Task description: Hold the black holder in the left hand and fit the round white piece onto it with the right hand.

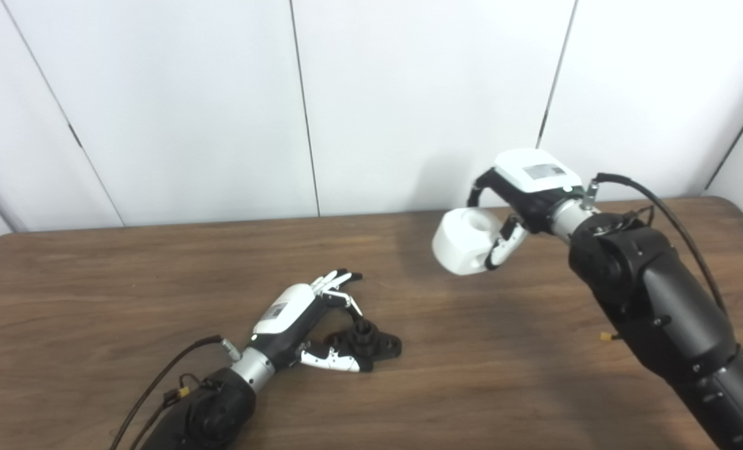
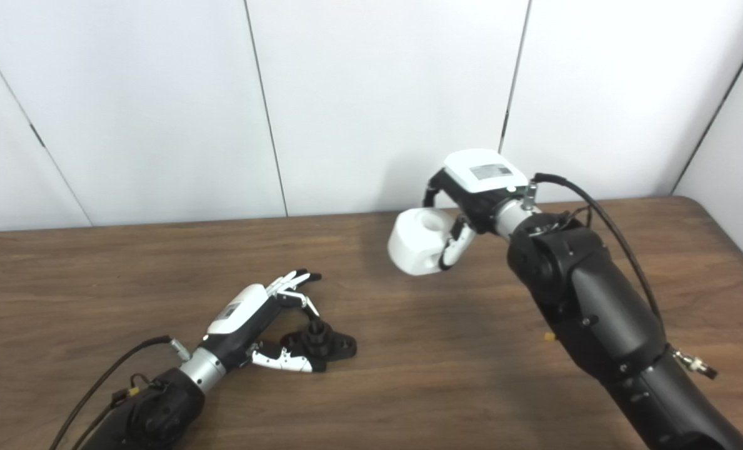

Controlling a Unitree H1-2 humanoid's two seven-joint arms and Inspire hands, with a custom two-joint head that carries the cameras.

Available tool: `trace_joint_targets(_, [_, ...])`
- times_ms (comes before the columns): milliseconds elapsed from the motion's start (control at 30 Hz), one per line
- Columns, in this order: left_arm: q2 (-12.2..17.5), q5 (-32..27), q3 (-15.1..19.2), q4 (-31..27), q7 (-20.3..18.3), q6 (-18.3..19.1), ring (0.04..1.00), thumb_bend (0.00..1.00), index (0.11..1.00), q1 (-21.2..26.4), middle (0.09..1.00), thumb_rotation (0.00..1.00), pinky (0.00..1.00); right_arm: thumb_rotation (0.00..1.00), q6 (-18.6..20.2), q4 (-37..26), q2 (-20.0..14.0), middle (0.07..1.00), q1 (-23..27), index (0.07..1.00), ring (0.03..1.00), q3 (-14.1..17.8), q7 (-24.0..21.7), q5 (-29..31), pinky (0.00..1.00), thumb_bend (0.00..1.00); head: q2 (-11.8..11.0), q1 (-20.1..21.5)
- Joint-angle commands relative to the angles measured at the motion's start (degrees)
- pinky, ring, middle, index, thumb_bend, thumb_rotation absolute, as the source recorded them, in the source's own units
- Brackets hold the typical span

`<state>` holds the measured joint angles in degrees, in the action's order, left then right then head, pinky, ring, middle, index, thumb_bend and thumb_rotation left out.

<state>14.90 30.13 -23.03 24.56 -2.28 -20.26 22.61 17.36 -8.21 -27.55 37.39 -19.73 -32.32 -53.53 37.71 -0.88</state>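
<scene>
The black holder [image 1: 366,343] lies on the brown table [image 1: 96,294] at the front centre, a short post standing up from its flat base. My left hand [image 1: 305,319] is part shut on it, fingers above and thumb below. My right hand [image 1: 521,200] is shut on the round white piece [image 1: 465,240] and holds it in the air at the right rear, well above and right of the holder. The same things show in the right eye view: holder [image 2: 321,344], left hand [image 2: 255,319], white piece [image 2: 418,240], right hand [image 2: 477,187].
White wall panels [image 1: 190,94] stand behind the table's far edge. My right arm [image 1: 658,312] crosses the right side of the table. A small yellow bit [image 1: 605,336] is fixed on that arm.
</scene>
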Motion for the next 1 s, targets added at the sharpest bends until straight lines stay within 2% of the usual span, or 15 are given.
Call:
trace_joint_targets(0, [-2.38, 2.22, -2.99, 4.26, -1.09, 2.09, 1.000, 0.52, 0.482, -4.82, 0.949, 0.06, 0.99, 0.14, -1.14, -2.56, 0.02, 0.764, 3.43, 0.480, 0.831, 0.24, -0.25, -0.78, 0.81, 0.53, 0.20, -0.59])
trace_joint_targets(400, [-3.76, 2.82, -3.53, 4.04, -1.08, 3.41, 1.000, 0.52, 0.482, -4.42, 0.946, 0.06, 0.98, 0.14, -4.57, -3.42, 2.72, 0.767, 3.98, 0.480, 0.820, -1.42, -0.89, -0.25, 0.78, 0.53, 1.00, -2.94])
trace_joint_targets(967, [-4.65, 3.35, -3.76, 3.49, -1.06, 4.44, 1.000, 0.52, 0.482, -4.09, 0.945, 0.06, 0.99, 0.14, -6.99, -3.99, 6.56, 0.766, 4.12, 0.481, 0.847, -3.34, -3.99, -0.09, 0.81, 0.53, 1.75, -3.36])
